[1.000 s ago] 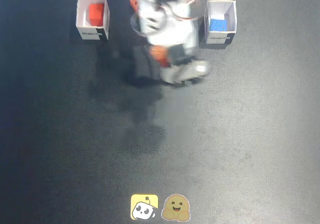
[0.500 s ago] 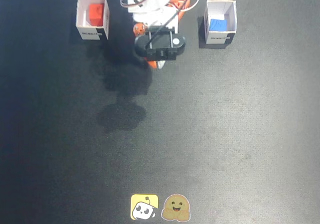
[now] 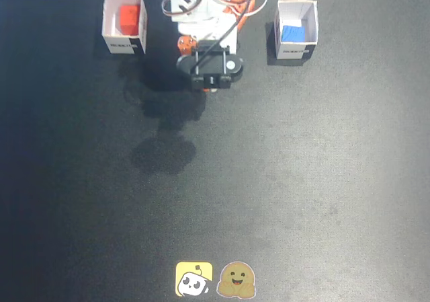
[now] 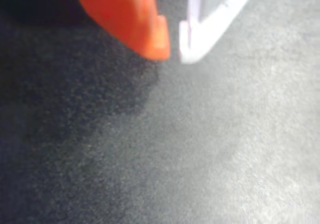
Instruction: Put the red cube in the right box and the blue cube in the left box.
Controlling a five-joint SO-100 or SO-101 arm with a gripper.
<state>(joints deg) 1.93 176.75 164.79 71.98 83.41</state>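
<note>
In the fixed view the red cube (image 3: 128,19) lies inside the white box (image 3: 107,21) at the top left. The blue cube (image 3: 292,32) lies inside the white box (image 3: 314,21) at the top right. The arm (image 3: 205,19) is folded back at the top centre between the two boxes, with its black camera module (image 3: 209,66) covering the gripper. In the wrist view my gripper (image 4: 175,52) hangs over bare dark mat. Its orange finger (image 4: 135,19) and white finger (image 4: 210,19) almost meet at the tips, with nothing between them.
A dark mat (image 3: 282,181) covers the whole table. Two small stickers, a yellow one (image 3: 194,279) and a brown smiling one (image 3: 236,280), sit at the bottom edge. The arm's shadow (image 3: 164,151) falls left of centre.
The arm has shifted slightly left and turned a little at the top centre. Both cubes stayed in their boxes.
</note>
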